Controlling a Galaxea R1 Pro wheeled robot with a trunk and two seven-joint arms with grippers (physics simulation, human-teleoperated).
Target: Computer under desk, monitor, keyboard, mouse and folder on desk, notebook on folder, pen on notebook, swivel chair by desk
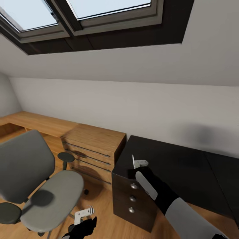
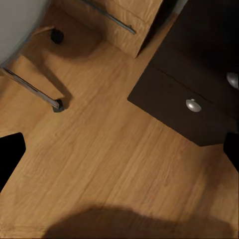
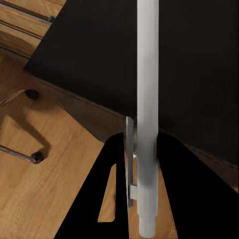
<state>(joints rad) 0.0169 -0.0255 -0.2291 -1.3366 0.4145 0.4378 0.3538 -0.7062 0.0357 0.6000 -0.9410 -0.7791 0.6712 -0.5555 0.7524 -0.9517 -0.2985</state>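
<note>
The right gripper [image 1: 136, 163] hangs over the left end of the desk [image 1: 179, 172], above the glossy black top just past the corner where the drawer unit [image 1: 132, 199] stands. Its jaws are clamped on the pen [image 3: 148, 99]: from the right wrist, the slim silvery-white stick runs straight out between the fingers [image 3: 130, 149], pinched near its lower end, with the black desktop behind it. From the head view the pen [image 1: 146, 185] shows at most as a thin pale sliver at the fingertips.

The left gripper [image 1: 84, 214] sits low, near the front edge of the chair [image 1: 49, 196] seat and over the wood floor [image 2: 114, 154]. I cannot tell how its jaws stand; the left wrist view shows only dark edges at the sides of the frame, with nothing between them. That view looks down on floor planks, a chrome chair leg [image 2: 32, 89] with a castor, and a corner of the drawer unit with its round silver knobs [image 2: 193, 105].

The chair stands left of the desk, its grey seat bare, tall back towards the left wall. Between chair and desk, against the grey wall, is a light wooden dresser [image 1: 94, 146]. A low wooden ledge [image 1: 36, 122] runs along the wall beyond it. Skylights [image 1: 83, 13] are set in the sloped ceiling overhead.
</note>
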